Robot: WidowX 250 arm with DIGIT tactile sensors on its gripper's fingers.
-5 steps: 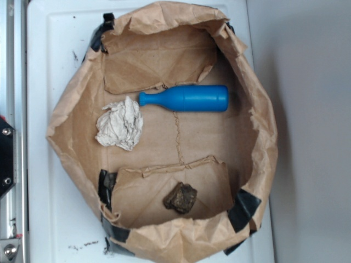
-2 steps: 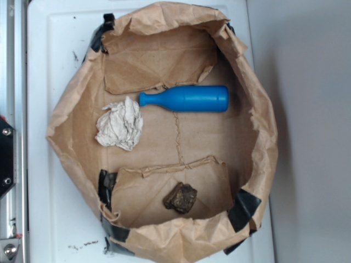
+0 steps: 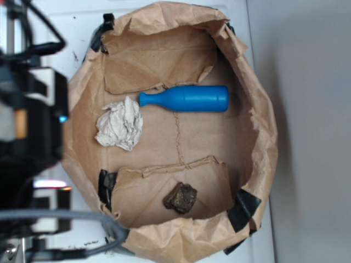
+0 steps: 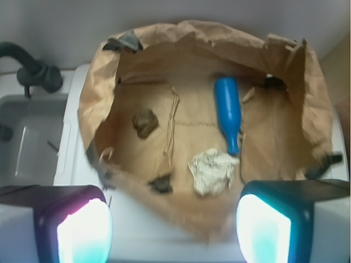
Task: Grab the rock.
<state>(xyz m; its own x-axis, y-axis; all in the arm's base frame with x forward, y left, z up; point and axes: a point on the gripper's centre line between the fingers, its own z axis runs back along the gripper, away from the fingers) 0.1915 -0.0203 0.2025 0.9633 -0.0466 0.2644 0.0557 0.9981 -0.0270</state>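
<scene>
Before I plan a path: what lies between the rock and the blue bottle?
Only bare brown paper between the rock and the blue bottle: a flap edge and a centre crease, clearest in the exterior view.

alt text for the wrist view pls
Looking down into an open brown paper bag holding a small dark rock, a blue bottle lying flat and a crumpled paper ball. The gripper's two fingers frame the bottom edge, apart and empty.

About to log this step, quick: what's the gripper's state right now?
Gripper: open, holding nothing; its fingers sit wide apart outside the paper bag, well short of the rock.
</scene>
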